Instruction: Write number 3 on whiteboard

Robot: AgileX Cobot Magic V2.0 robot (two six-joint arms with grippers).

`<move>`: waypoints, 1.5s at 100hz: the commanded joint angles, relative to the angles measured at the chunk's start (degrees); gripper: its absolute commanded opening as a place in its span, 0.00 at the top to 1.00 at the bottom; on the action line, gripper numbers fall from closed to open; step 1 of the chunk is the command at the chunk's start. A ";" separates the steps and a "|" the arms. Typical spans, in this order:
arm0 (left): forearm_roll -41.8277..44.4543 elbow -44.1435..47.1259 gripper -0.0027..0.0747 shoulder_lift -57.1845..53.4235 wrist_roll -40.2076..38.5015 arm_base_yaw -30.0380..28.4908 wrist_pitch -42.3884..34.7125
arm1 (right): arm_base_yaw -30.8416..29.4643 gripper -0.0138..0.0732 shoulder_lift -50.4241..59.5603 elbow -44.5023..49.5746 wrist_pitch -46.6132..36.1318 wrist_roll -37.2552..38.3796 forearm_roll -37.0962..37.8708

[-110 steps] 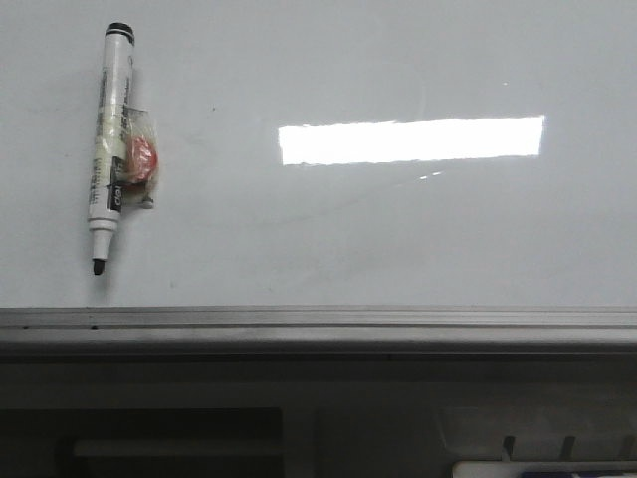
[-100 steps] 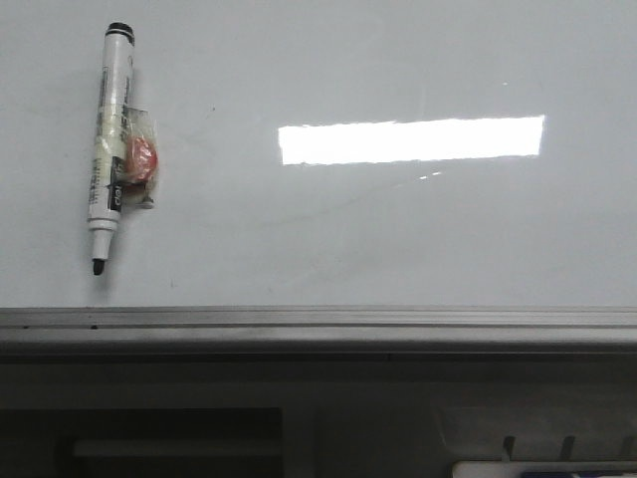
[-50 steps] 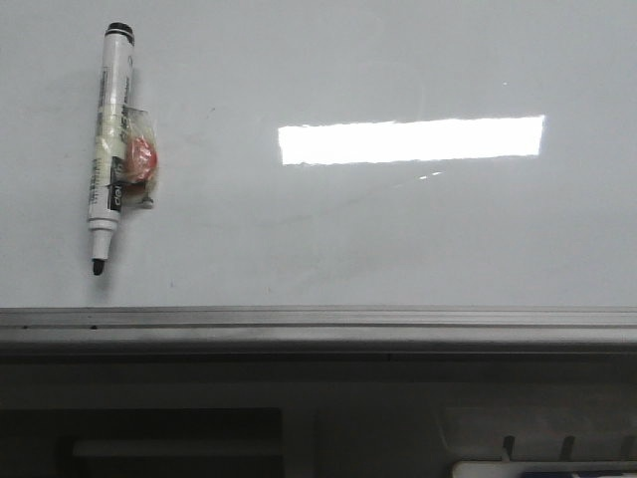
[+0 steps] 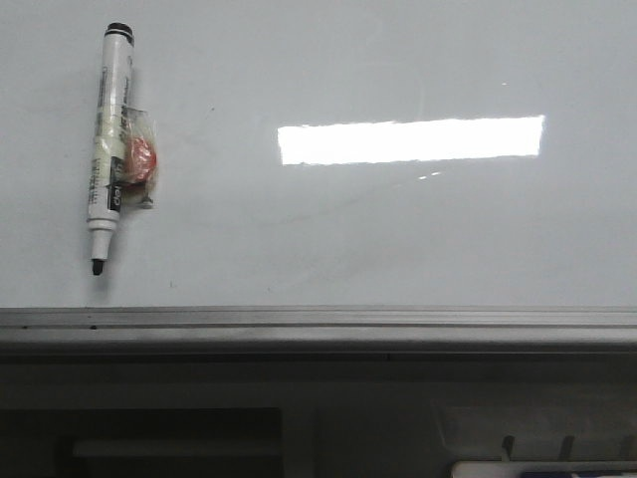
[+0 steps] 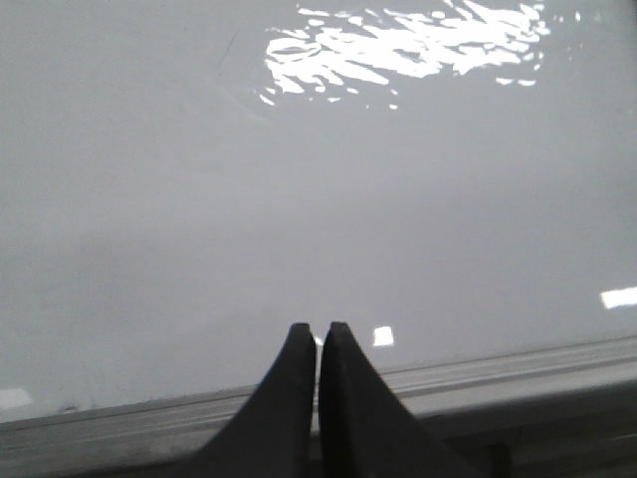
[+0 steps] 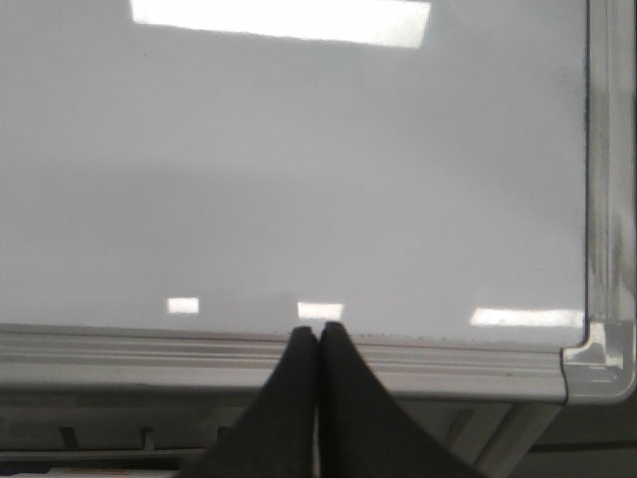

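An uncapped marker [image 4: 110, 147] lies at ten o'clock on the whiteboard [image 4: 398, 239], no numeral visible. Left pincer [image 5: 318, 334] and right pincer [image 6: 318, 331] are each pressed together, empty, at its near edge.

1. You see the whiteboard [image 4: 328, 239] as glossy pale grey-white, its frame [image 4: 318, 321] dull grey metal.
2. The marker [image 4: 108, 144] has a white barrel with black print, a black end cap and a black tip.
3. A clear wrapper [image 4: 139, 164] beside it shows red.
4. Both grippers' fingers [image 5: 289, 398] [image 6: 289, 398] are black.
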State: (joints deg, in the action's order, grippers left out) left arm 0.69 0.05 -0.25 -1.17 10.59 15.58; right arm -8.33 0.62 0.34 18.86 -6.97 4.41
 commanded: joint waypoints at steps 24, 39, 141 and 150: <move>-24.04 0.61 0.99 -1.30 -0.50 -0.29 -9.84 | -0.29 0.91 0.83 1.77 -11.44 -0.14 -0.28; -37.33 0.61 0.99 -1.30 -0.50 -0.29 -14.44 | -0.29 0.91 0.83 1.77 -25.41 2.89 -25.00; -34.19 -33.26 0.43 34.43 19.85 1.97 22.42 | -0.07 0.35 -7.99 -23.14 13.36 -12.01 -41.85; -38.27 -36.01 0.43 39.78 25.61 2.78 25.07 | 0.34 0.36 -7.99 -23.14 13.36 -12.01 -41.85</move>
State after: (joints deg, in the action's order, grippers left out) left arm -32.79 -31.74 34.74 20.10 12.22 40.47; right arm -8.33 -6.09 -20.78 35.35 -18.10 -36.48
